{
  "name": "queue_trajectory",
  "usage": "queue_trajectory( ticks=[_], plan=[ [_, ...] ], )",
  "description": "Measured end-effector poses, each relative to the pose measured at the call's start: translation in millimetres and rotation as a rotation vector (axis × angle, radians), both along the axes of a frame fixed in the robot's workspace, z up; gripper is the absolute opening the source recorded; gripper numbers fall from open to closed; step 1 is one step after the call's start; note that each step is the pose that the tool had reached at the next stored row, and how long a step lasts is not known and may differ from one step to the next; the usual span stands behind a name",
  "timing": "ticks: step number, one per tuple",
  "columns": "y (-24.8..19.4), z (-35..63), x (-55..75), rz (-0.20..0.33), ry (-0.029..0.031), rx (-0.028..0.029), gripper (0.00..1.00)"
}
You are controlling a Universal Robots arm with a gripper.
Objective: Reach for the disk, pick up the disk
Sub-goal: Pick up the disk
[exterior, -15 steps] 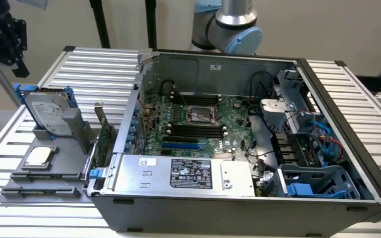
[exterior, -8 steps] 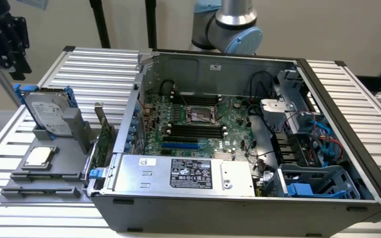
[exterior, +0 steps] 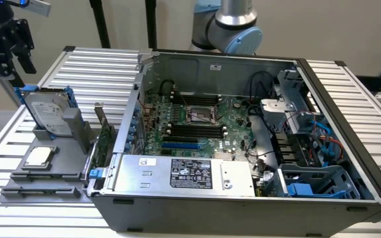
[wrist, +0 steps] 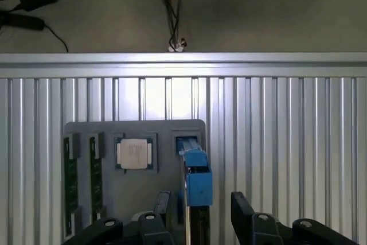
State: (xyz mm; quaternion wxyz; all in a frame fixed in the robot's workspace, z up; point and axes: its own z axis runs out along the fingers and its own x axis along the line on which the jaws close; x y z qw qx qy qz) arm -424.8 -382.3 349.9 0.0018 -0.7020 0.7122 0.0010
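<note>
- Claw (exterior: 18, 67) hangs in the air off the case's (exterior: 243, 215) wall on the exterior view's left, well above the surface (exterior: 97, 64). Fingers point down.
- Your arm's (exterior: 233, 25) grey column and joint rise behind the case's far wall.
- Claw state: jaws wide apart, nothing held. In the wrist view the claw (wrist: 200, 199) looks straight down, and one black finger (wrist: 241, 207) stands on each side of the disk's blue edge with a gap on both sides. No contact.
- Disk (exterior: 47, 116) stands on edge in a grey holder (exterior: 65, 171) just beside that same case wall, below the claw. White label faces out, blue frame around it.
- Seen from the wrist, the disk (wrist: 198, 182) is a thin blue-capped strip in the holder (wrist: 166, 130).
- Chip (exterior: 38, 156) lies flat in the holder, farther from the case than the disk.
</note>
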Motion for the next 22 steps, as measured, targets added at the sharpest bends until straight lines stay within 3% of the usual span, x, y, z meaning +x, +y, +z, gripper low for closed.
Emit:
queue_trajectory(
  ticks=[22],
  plan=[
    [0.0, -40.1, -0.7, 0.02, 0.0001, 0.0, 0.54]
  ],
)
